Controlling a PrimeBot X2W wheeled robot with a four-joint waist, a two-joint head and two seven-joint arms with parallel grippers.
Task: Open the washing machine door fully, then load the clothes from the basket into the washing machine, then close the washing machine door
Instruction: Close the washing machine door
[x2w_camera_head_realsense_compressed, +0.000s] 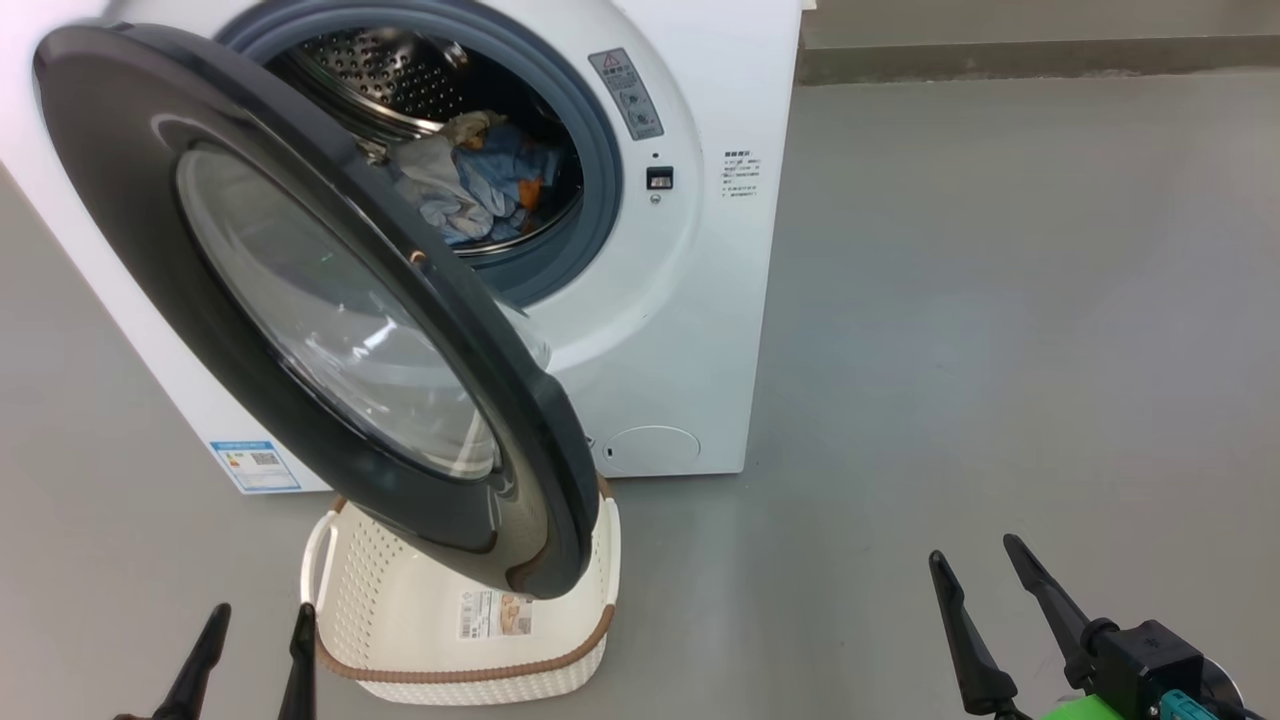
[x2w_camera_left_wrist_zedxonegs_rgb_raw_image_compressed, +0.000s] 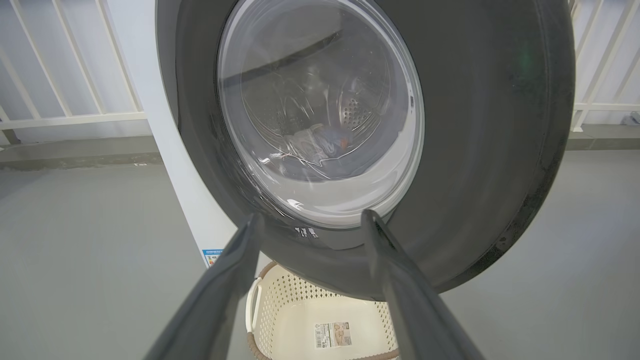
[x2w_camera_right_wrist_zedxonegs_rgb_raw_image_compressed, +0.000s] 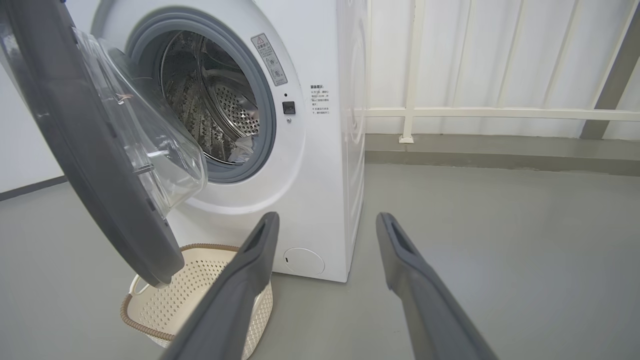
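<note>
Washing machine door (x2w_camera_head_realsense_compressed: 320, 300) half-open, ahead of left end effector (x2w_camera_head_realsense_compressed: 262, 610), overhanging basket (x2w_camera_head_realsense_compressed: 470, 672) on floor (x2w_camera_head_realsense_compressed: 900, 300). Clothes (x2w_camera_head_realsense_compressed: 480, 180) inside drum (x2w_camera_head_realsense_compressed: 400, 70). Right end effector (x2w_camera_head_realsense_compressed: 972, 548) well right of door. Both spread wide, holding nothing.

right claw (x2w_camera_head_realsense_compressed: 972, 548): dark tapered fingers (x2w_camera_head_realsense_compressed: 968, 640) | black housing (x2w_camera_head_realsense_compressed: 1150, 665) | green, teal parts

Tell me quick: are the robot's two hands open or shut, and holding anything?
Left gripper: open, holding nothing.
Right gripper: open, holding nothing.
</note>
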